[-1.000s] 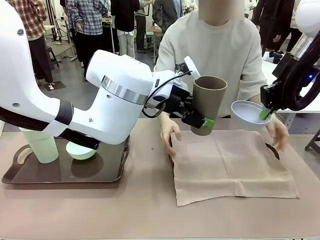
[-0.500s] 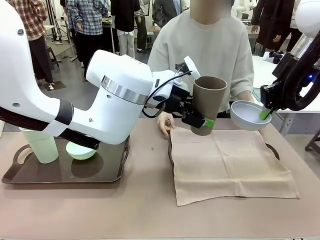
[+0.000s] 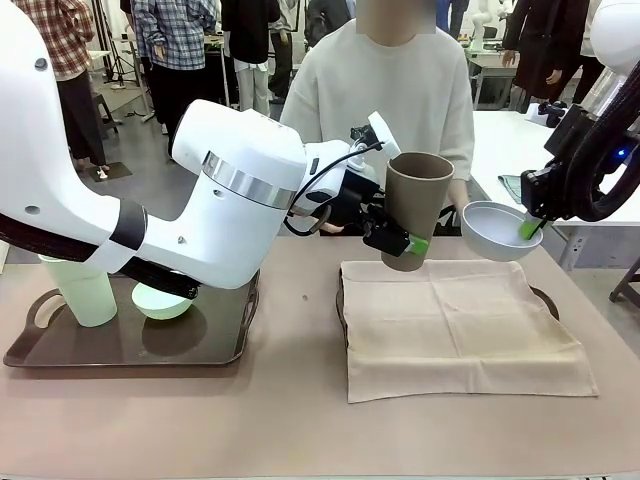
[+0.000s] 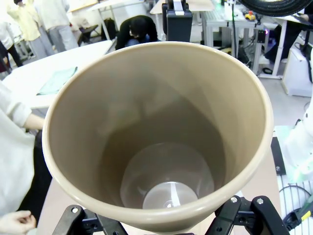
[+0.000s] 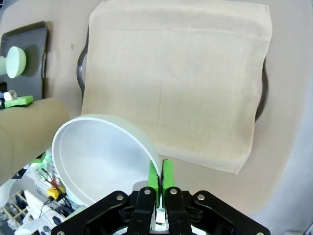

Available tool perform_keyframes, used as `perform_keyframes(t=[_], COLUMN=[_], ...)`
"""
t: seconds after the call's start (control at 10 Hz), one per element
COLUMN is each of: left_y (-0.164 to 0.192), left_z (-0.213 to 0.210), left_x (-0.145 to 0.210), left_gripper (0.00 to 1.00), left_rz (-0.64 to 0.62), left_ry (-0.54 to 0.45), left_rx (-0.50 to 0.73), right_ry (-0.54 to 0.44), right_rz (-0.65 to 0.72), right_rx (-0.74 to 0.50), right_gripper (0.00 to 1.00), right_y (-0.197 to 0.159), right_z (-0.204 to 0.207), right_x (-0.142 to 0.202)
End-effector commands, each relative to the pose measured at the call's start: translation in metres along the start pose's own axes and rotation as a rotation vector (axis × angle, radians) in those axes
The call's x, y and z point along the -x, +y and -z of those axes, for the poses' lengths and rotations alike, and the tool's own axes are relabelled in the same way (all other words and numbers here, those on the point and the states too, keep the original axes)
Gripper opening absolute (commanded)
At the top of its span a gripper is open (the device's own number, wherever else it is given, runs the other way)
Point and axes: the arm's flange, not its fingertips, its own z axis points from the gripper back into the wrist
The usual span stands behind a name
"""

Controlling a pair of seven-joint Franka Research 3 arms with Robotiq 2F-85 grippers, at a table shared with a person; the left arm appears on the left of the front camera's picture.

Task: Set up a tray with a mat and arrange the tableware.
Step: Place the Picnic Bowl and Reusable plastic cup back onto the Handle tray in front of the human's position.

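Here, left claw (image 3: pixel 405 250) clasps the tan-brown cup (image 3: pixel 417 200) — right claw (image 3: pixel 530 229) pinches the bluish-white bowl (image 3: pixel 492 226) by its rim.

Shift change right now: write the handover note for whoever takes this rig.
Left gripper: shut on tan-brown cup, held above the far-left edge of the mat.
Right gripper: shut on the rim of the pale bluish-white bowl, in air near the mat's far-right corner.
On the left tray: pale green cup, mint green bowl.
Done: mat laid over the right tray.
Left: set both held pieces on the mat, then likely fetch the other two.
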Motion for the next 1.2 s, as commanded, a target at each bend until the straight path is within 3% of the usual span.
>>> perform_keyframes(t=[0.0,0.4,0.5,1.1], left_y=[0.003,0.003,0.0,0.016], left_z=[0.0,0.0,0.0,0.056], left_x=[-0.004,-0.004,0.0,0.068], left_gripper=[0.27,0.27,0.82,0.82], left_rz=[0.007,0.007,0.0,0.026], left_ry=[-0.007,-0.007,0.0,-0.056], left_rx=[0.004,0.004,0.0,0.021], right_ry=[0.002,0.036,0.054,0.116], right_rz=[0.001,-0.022,-0.015,0.0], right_rx=[0.0,-0.007,0.006,0.081], right_gripper=[0.0,0.04,0.04,0.04], right_y=[0.0,-0.01,-0.021,-0.068], right_z=[0.002,0.012,0.025,0.093], right_x=[-0.001,-0.004,-0.01,-0.027])
